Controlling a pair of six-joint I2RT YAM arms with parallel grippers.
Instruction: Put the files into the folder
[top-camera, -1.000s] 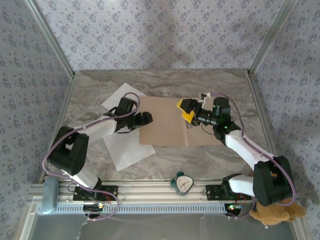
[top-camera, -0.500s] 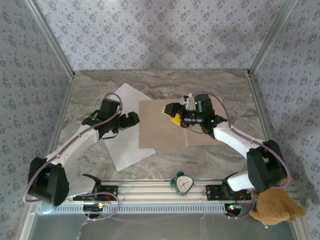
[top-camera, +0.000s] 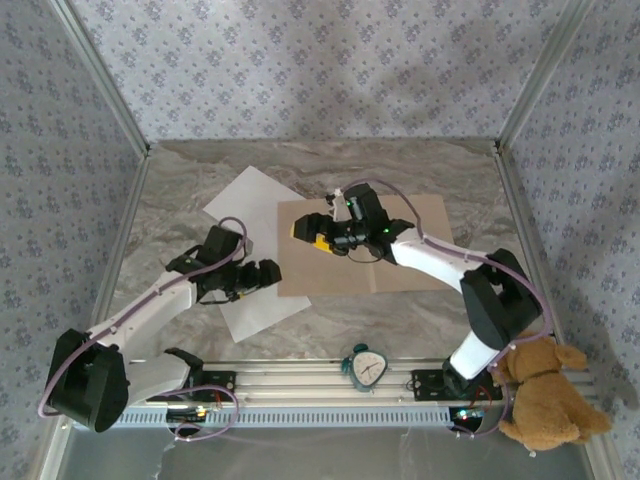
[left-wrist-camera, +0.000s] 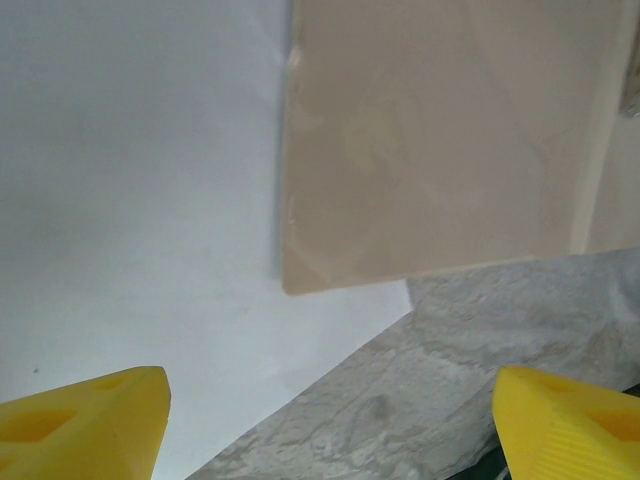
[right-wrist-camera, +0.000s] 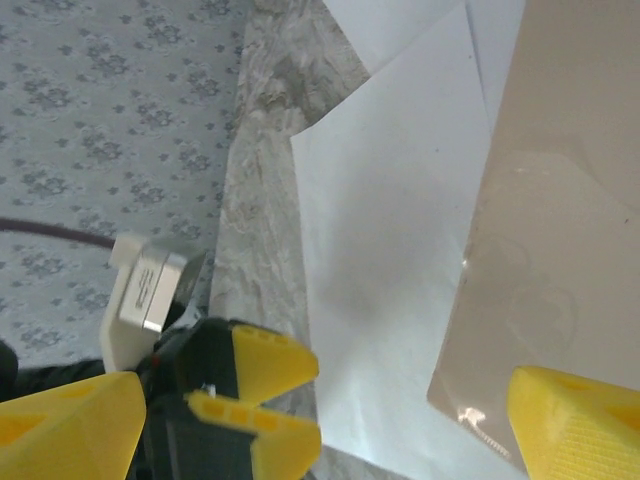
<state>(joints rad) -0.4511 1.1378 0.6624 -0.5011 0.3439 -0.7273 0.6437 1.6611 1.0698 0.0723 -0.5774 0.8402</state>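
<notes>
The tan cardboard folder (top-camera: 335, 272) is lying open and flat near the middle of the marbled desk (top-camera: 420, 320). The two white paper files (top-camera: 250, 192) are lying flat, overlapping askew, with their right portions sitting under the folder's left edge.

The grey marbled table (top-camera: 400, 325) carried a tan folder (top-camera: 420, 255) lying flat beneath the right tool (top-camera: 303, 232) and two overlapping white files (top-camera: 240, 200) beneath the left tool (top-camera: 262, 274), the folder's edge nearest that tool resting over them.
</notes>
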